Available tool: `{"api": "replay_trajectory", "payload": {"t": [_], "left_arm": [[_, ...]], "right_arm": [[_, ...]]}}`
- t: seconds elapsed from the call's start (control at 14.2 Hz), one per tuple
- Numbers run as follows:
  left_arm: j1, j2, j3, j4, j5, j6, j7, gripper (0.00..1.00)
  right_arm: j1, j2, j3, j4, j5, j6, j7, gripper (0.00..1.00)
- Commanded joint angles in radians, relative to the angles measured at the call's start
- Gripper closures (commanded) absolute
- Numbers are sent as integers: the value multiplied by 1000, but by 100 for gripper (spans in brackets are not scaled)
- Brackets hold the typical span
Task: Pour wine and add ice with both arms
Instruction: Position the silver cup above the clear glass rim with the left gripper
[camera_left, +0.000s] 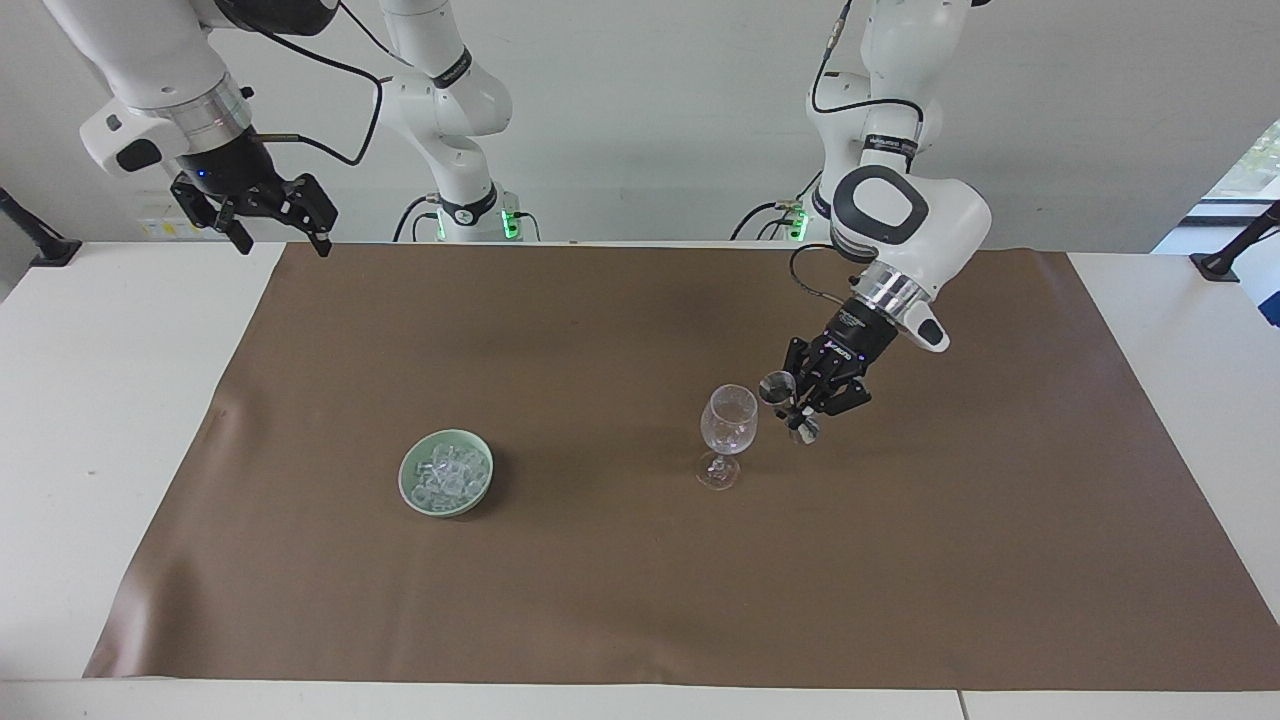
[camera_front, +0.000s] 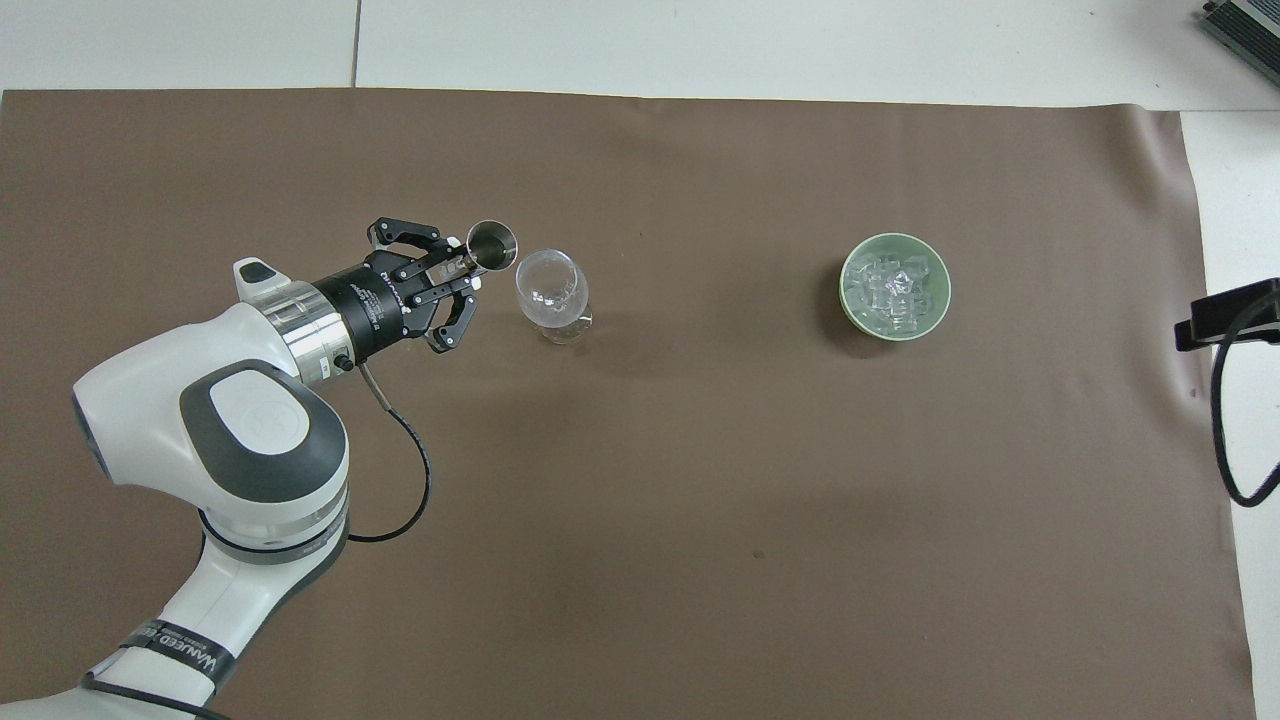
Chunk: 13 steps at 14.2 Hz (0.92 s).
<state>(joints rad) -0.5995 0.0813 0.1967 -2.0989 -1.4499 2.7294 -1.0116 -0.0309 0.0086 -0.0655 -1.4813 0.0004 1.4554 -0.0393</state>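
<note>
1. Clear, colourless cubes of ice (camera_left: 447, 478) (camera_front: 892, 288) lie heaped in a pale green bowl (camera_left: 410, 497) (camera_front: 935, 312), which stands on the brown mat (camera_left: 640, 600) (camera_front: 700, 500) toward the right arm's end of the surface.
2. We see the left pincer (camera_left: 797, 408) (camera_front: 470, 270) pressed together on a small metal measuring cup (camera_left: 777, 387) (camera_front: 492, 246), tilted, its mouth just beside the rim of the wine glass (camera_left: 728, 420) (camera_front: 548, 290).
3. We find the glass clear, stemmed and upright on the mat, toward the left arm's end and well apart from the bowl.
4. We see the right pincer (camera_left: 278, 238) with its fingers spread, holding nothing, raised over the corner of the mat nearest the right arm's base, where that arm waits; the overhead view shows it at its right edge.
5. We see bare mat between glass and bowl, and wide bare mat farther from the robots than both.
6. We note the white surface (camera_left: 110, 400) (camera_front: 700, 40) showing past the mat's edges on every side; the black right pincer with a cable is raised above it near the bowl's end.
7. We see nothing standing between the bowl and the right pincer.
</note>
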Motion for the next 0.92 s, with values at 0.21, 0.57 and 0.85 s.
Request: {"api": "replay_trajectory", "payload": {"t": [0.21,0.57,0.85], "left_arm": [[-42,-23,6,-15,3,85,54,100],[-57,-21,6,-15,3,136,94,100],[-63,-14,6,-7,3,170,99,100]], "right_arm": [[0,-7,1,-5,-2,8,18,0],[0,-7,1,-5,-2,8,18,0],[0,-7,1,-5,-2,8,18,0]]}}
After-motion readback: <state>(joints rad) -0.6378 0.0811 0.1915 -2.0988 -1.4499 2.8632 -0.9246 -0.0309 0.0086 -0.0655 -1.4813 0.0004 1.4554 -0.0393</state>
